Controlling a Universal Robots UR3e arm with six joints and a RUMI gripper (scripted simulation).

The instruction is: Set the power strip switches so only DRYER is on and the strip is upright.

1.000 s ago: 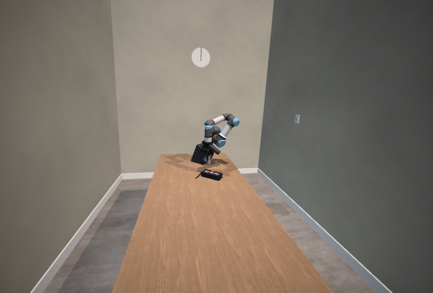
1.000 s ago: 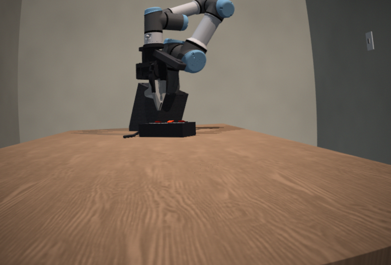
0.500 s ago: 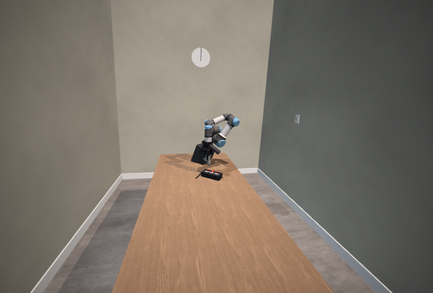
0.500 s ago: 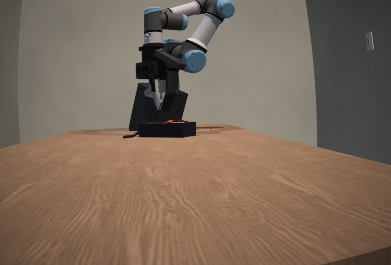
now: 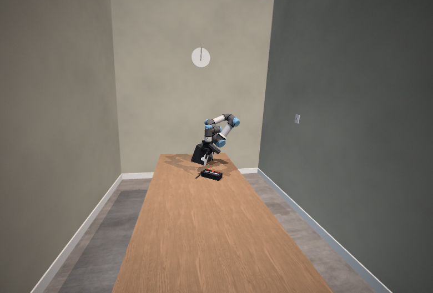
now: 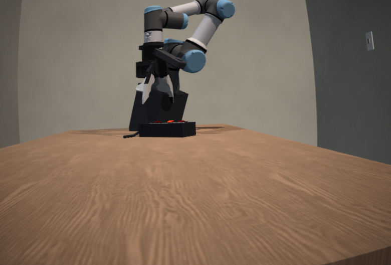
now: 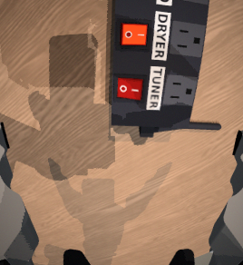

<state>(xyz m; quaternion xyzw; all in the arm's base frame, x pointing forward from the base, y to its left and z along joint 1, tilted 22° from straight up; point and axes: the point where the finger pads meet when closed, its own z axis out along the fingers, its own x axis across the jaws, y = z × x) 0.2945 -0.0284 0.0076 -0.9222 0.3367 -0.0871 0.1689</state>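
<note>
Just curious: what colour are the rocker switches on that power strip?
Bright red switches on a black power strip; clearest in the wrist view.
</note>
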